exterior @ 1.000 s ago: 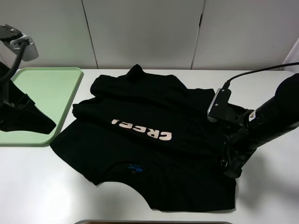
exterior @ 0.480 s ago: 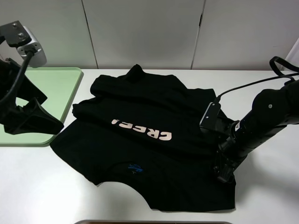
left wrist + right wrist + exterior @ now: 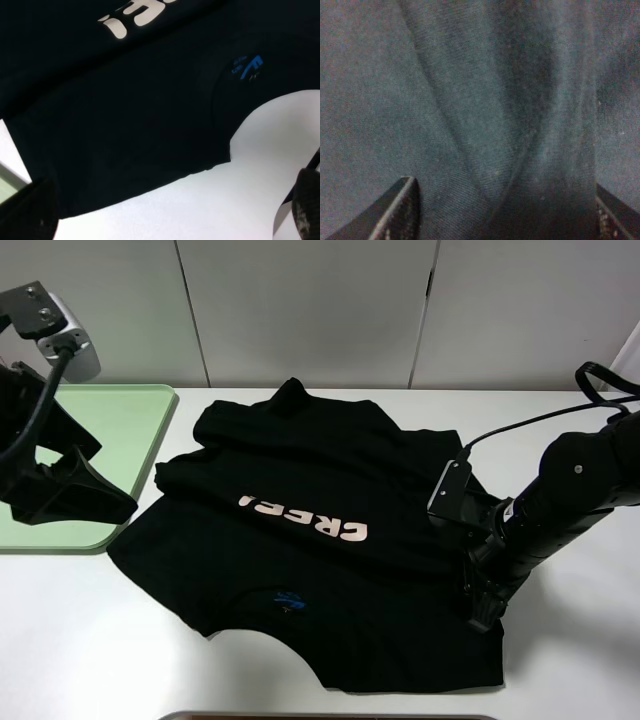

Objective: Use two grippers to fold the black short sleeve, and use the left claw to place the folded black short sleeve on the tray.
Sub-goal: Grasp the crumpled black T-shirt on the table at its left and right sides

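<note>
The black short sleeve (image 3: 300,470) lies spread on the white table, its upper part folded over, with pink lettering (image 3: 305,519) and a small blue label (image 3: 290,599). My left gripper (image 3: 95,502) hovers open by the shirt's left edge, over the near corner of the green tray (image 3: 115,420). In the left wrist view its fingertips (image 3: 30,210) are wide apart above the shirt (image 3: 125,100). My right gripper (image 3: 485,610) is down on the shirt's right side. In the right wrist view it (image 3: 505,215) is open, with a fabric ridge (image 3: 520,125) between the fingers.
The tray sits at the table's far left. White cabinet panels (image 3: 310,310) stand behind the table. A black cable (image 3: 530,415) arcs from the right arm. A dark object (image 3: 330,716) shows at the table's front edge.
My left arm has risen slightly and is still over the tray. My right gripper has shifted slightly left on the shirt. Both have held still for the last half second.
</note>
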Robot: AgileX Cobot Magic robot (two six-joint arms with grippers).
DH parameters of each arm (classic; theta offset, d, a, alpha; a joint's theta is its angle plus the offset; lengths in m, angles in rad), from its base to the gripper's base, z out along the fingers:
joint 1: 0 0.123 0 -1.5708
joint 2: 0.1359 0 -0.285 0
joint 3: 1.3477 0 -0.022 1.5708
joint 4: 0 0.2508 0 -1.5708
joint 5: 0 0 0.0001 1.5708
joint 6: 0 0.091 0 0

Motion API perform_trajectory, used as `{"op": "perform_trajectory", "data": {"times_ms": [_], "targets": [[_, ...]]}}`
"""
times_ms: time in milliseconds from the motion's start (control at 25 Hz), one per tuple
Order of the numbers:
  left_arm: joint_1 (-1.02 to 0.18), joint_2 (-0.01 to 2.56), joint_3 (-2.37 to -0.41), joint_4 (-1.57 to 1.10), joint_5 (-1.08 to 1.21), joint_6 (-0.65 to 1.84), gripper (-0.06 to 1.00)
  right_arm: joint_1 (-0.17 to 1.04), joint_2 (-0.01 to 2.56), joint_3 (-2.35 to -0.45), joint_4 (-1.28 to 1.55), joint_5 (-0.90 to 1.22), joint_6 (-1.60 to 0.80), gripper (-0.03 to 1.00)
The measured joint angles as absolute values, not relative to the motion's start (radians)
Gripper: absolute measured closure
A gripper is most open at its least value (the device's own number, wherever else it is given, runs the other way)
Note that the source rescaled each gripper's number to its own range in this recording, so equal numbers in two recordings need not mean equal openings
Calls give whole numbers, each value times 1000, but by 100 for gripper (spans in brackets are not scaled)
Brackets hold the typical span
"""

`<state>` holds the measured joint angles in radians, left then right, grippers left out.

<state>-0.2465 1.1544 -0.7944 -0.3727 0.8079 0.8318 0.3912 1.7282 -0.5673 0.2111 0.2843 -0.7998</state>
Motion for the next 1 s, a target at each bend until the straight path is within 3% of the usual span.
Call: {"op": "perform_trajectory", "data": {"times_ms": [200,280,480,1000], "targets": [[-246,1154,-794,-373,798,833,2,391,1728,-567,202,282,-779,28],[-246,1154,-794,-373,797,833,2,391,1728,-574,199,277,-701,17],[-246,1154,-794,-372,797,833,2,391,1728,-623,178,306,-596,6],[-246,1154,-794,-370,791,833,3,391,1728,-705,18,494,-567,4]]}}
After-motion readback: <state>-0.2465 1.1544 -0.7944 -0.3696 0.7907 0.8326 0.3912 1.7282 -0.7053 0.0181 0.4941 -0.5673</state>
